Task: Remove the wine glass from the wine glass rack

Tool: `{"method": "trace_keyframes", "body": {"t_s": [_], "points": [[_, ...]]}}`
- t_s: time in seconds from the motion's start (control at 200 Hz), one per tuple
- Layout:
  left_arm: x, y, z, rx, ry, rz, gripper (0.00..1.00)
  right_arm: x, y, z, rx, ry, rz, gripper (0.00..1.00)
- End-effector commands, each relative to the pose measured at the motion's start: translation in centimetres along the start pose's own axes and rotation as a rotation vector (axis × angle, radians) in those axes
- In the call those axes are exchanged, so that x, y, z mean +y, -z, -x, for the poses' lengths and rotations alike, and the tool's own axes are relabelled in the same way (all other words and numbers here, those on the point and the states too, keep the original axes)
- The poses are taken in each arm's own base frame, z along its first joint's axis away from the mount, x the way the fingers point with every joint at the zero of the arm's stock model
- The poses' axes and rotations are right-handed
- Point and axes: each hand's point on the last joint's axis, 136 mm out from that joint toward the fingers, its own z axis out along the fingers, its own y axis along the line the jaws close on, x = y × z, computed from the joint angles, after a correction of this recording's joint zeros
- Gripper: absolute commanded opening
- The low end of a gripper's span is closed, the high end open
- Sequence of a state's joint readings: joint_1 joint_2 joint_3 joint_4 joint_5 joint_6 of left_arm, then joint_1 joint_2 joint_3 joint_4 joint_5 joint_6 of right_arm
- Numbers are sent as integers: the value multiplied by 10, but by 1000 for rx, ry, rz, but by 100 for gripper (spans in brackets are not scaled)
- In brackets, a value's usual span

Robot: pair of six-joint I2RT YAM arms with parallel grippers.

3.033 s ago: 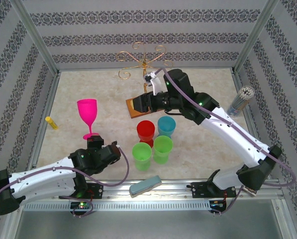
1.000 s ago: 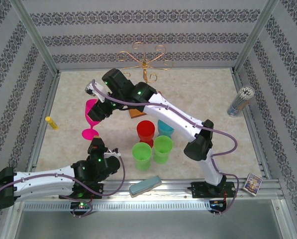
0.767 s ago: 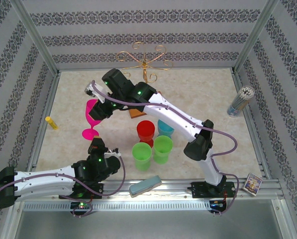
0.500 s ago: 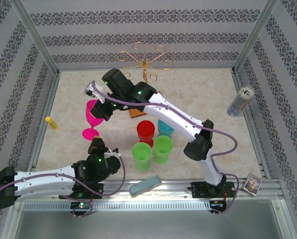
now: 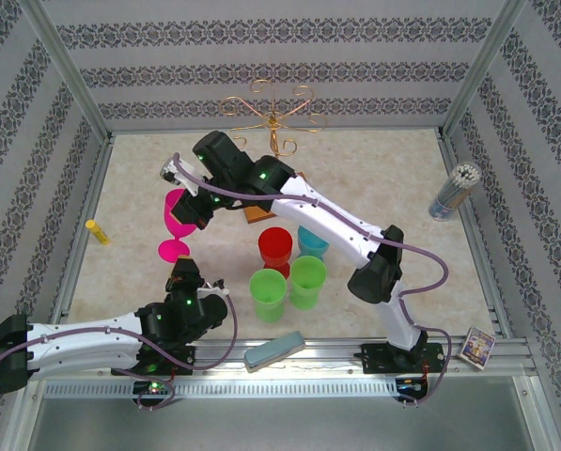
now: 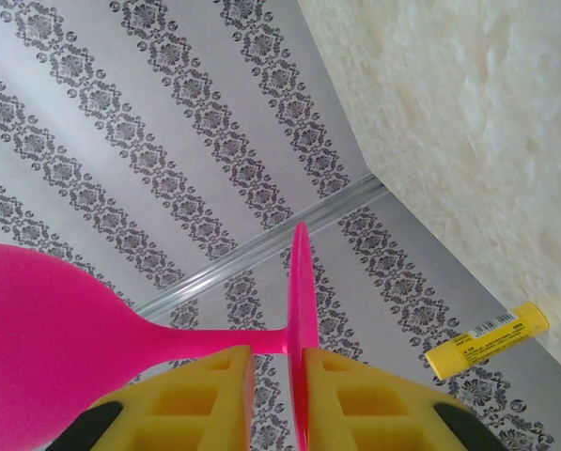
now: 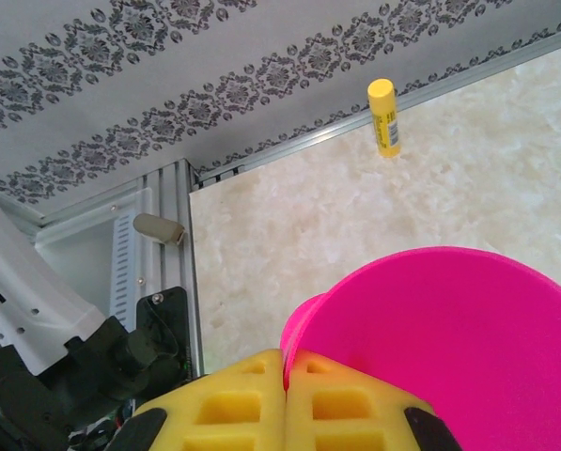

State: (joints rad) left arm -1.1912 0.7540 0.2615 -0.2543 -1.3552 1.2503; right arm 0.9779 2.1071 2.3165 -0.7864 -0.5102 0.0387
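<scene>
Pink wine glass appears left of centre in the overhead view, slightly tilted and well apart from the gold wire wine glass rack at top centre. The right pincer is pinched shut on the bowl's rim. The left pincer straddles the glass's foot, its fingers a little parted with a sliver of gap showing. Handover to the right pincer looks nearly done, and the next move likely calls for hanging the glass on the rack. A mottled beige desk is enclosed by grey patterned wallpaper.
</scene>
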Motion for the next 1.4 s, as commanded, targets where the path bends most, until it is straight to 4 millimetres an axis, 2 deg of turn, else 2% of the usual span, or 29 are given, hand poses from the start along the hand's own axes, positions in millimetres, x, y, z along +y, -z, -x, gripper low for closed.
{"method": "trace_keyframes", "body": {"t_s": [0.0,0.185,0.415,0.744,0.949,1.189,1.394], "points": [[3,2,-1,8,10,15,26,5,11,8,-34,23,-34,0],[3,2,-1,10,10,15,32,-5,15,8,-51,14,-104,0],[4,2,-2,13,13,17,33,-18,22,8,-68,-2,-196,0],[9,2,-8,29,49,26,39,-38,30,-6,-59,-59,-321,0],[21,4,-17,51,150,44,41,-45,38,-20,-65,-114,-365,0],[43,6,-31,66,318,61,48,-49,43,-36,-64,-162,-383,0],[64,9,-41,56,461,66,49,-52,47,-47,-63,-193,-394,0]]}}
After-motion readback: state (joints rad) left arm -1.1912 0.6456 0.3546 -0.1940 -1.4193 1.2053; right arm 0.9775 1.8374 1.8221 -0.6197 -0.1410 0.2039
